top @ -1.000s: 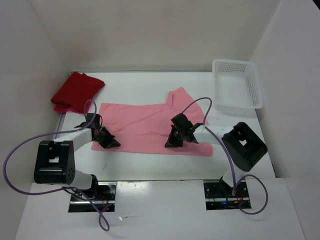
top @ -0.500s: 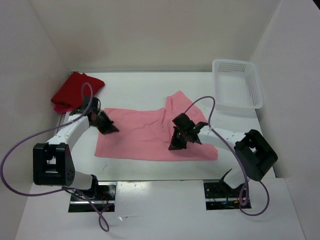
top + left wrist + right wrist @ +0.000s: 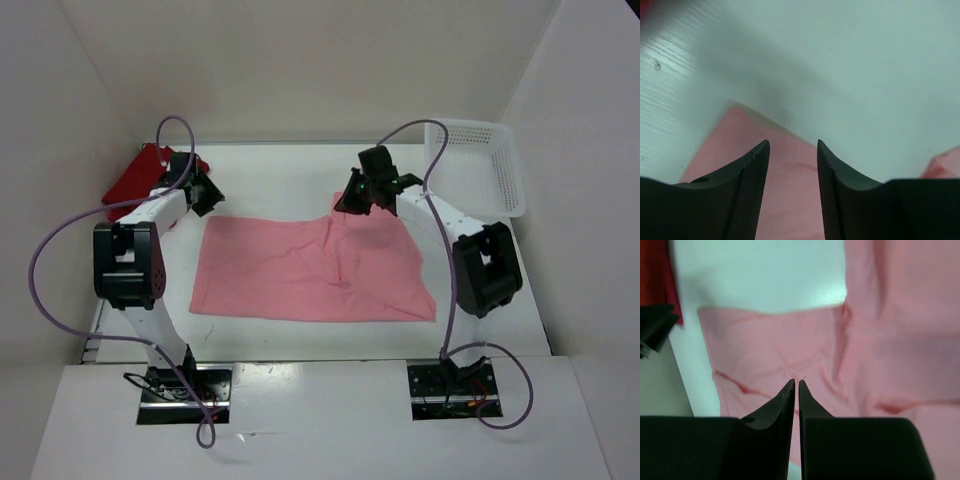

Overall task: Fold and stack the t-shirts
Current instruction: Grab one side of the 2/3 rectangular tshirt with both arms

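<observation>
Pink t-shirt (image 3: 312,270) flat | left hand (image 3: 204,189) beyond far-left corner, apart

Bare table (image 3: 290,180) beyond pink shirt (image 3: 310,270), seemingly.

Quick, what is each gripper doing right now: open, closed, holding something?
Left gripper: open, holding nothing, just beyond the pink shirt's far-left corner.
Right gripper: almost closed, nothing between the fingers.

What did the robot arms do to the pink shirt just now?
Both arms swung from over the middle of the pink shirt toward its far side, leaving it flat. The left gripper opened, its jaws apart. The red shirts and white basket stayed put.
</observation>
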`<state>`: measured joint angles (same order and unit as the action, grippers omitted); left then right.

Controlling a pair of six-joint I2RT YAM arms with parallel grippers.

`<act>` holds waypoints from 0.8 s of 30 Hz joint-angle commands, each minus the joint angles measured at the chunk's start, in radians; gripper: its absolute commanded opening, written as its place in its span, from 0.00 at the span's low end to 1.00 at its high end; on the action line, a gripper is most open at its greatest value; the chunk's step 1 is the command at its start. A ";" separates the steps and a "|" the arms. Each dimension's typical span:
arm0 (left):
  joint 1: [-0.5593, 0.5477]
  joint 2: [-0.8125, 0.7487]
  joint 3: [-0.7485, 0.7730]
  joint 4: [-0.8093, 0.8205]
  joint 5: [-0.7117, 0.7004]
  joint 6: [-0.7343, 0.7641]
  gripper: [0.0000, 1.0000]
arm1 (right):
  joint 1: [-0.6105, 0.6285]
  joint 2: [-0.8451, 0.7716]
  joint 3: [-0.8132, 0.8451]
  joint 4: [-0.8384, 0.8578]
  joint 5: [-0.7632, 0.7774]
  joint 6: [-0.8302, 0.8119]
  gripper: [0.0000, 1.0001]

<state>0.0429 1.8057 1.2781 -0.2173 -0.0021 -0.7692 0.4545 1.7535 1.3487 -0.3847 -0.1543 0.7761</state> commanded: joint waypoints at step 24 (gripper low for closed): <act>0.022 0.222 0.124 -0.037 -0.239 0.148 0.50 | -0.209 0.877 1.198 -0.347 0.190 -0.273 0.42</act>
<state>0.0586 2.0106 1.3663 -0.2470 -0.2169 -0.6529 0.2379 2.5759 2.3718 -0.6228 -0.0166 0.5400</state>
